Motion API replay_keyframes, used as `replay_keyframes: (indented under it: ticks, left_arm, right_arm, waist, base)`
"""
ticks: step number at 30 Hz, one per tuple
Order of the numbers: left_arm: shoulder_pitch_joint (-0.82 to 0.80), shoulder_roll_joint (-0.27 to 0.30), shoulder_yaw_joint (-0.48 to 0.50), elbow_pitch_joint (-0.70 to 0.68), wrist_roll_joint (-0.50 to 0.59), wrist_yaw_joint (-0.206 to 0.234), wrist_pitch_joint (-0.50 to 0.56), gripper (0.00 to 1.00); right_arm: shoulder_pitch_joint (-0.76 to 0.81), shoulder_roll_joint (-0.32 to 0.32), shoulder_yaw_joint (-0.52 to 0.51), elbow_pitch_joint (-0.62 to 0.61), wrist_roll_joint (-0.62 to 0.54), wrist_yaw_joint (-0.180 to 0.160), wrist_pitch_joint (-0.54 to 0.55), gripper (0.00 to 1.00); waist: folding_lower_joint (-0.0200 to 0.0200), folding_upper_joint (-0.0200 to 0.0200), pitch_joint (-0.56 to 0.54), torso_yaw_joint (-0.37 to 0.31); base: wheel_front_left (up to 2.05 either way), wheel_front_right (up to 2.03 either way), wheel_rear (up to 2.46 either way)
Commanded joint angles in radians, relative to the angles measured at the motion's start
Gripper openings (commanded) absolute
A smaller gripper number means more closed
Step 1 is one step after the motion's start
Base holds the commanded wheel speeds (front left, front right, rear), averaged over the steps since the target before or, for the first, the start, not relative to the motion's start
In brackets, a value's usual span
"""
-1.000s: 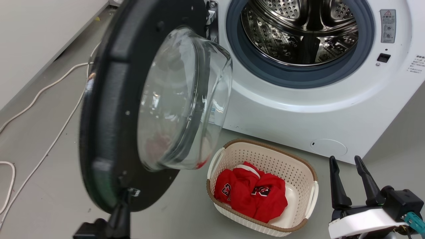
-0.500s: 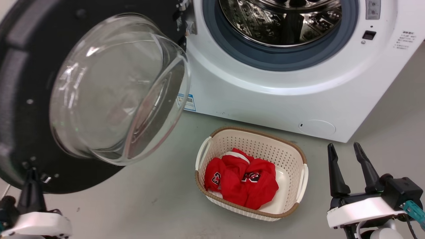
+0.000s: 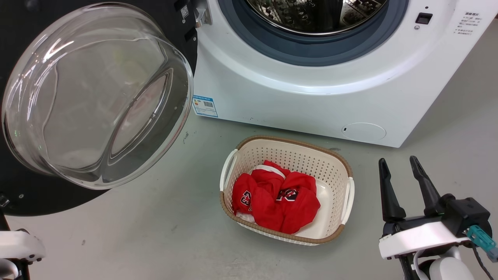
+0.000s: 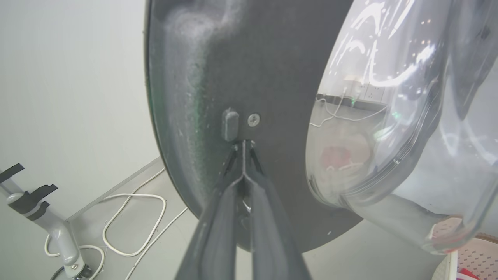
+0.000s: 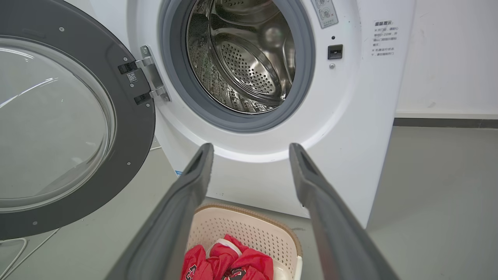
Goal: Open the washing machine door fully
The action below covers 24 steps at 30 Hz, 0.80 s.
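Black washing machine door is faced straight ahead by the nearer left claw, tips together and seemingly touching it; the right claw is held apart.

One washing machine is standing with one round door and one steel drum. One perforated basket is holding red clothing, piece count unclear. Two grippers are showing, left gripper and right gripper, each bearing two dark fingers. At least two white cables are lying on the floor.
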Motion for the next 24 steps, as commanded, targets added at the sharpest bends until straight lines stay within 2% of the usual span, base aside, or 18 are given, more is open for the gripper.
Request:
replay_keyframes:
  ticks: [1, 10, 13, 16, 18, 20, 21, 22, 23, 24]
  left_arm:
    - [-0.025, -0.003, 0.022, 0.023, 0.013, -0.008, -0.002, 0.00]
    - [-0.004, -0.052, 0.081, 0.026, 0.067, -0.035, -0.002, 0.00]
    - [0.072, -0.131, 0.104, -0.054, 0.085, -0.042, -0.002, 0.00]
    - [0.139, -0.197, 0.089, -0.124, 0.102, -0.055, -0.002, 0.00]
    - [0.162, -0.213, 0.079, -0.148, 0.104, -0.059, -0.002, 0.00]
    - [0.212, -0.249, 0.024, -0.213, 0.111, -0.070, -0.002, 0.00]
    - [0.223, -0.253, 0.005, -0.231, 0.109, -0.075, -0.002, 0.09]
    - [0.223, -0.253, 0.005, -0.231, 0.109, -0.075, -0.002, 0.09]
    - [0.231, -0.256, -0.017, -0.249, 0.107, -0.075, -0.002, 0.38]
    - [0.241, -0.260, -0.040, -0.268, 0.107, -0.077, -0.002, 0.72]
  right_arm:
    - [-0.008, 0.001, 0.001, 0.002, 0.002, 0.000, -0.002, 1.00]
    - [-0.007, 0.001, 0.026, 0.018, 0.006, 0.000, -0.002, 1.00]
    - [0.013, 0.001, 0.025, 0.012, 0.015, 0.000, -0.002, 1.00]
    - [0.030, 0.001, 0.025, 0.008, 0.019, 0.000, -0.002, 1.00]
    - [0.036, 0.001, 0.024, 0.006, 0.022, 0.000, -0.002, 1.00]
    - [0.057, 0.001, 0.016, 0.002, 0.021, 0.000, -0.002, 1.00]
    - [0.063, 0.001, 0.013, 0.001, 0.018, 0.000, -0.002, 1.00]
    - [0.063, 0.001, 0.013, 0.001, 0.018, 0.000, -0.002, 1.00]
    - [0.067, 0.001, 0.010, 0.001, 0.016, 0.000, -0.002, 1.00]
    - [0.070, 0.001, 0.006, 0.001, 0.011, 0.000, -0.002, 1.00]
  waist:
    - [-0.0001, 0.0000, -0.001, 0.001]
    - [-0.0001, 0.0000, -0.033, -0.013]
    - [-0.0001, 0.0000, -0.067, -0.023]
    - [-0.0001, 0.0000, -0.089, -0.025]
    - [-0.0001, 0.0000, -0.097, -0.025]
    - [-0.0001, 0.0000, -0.114, -0.023]
    - [-0.0001, 0.0000, -0.118, -0.022]
    - [-0.0001, 0.0000, -0.118, -0.022]
    - [-0.0001, 0.0000, -0.124, -0.021]
    - [-0.0001, 0.0000, -0.128, -0.020]
  base:
    - [0.00, 0.00, 0.00]
    - [0.00, 0.00, 0.00]
    - [0.00, 0.00, 0.00]
    - [0.00, 0.00, 0.00]
    - [0.00, 0.00, 0.00]
    - [0.00, 0.00, 0.00]
    - [0.00, 0.00, 0.00]
    - [0.00, 0.00, 0.00]
    - [0.00, 0.00, 0.00]
    - [0.00, 0.00, 0.00]
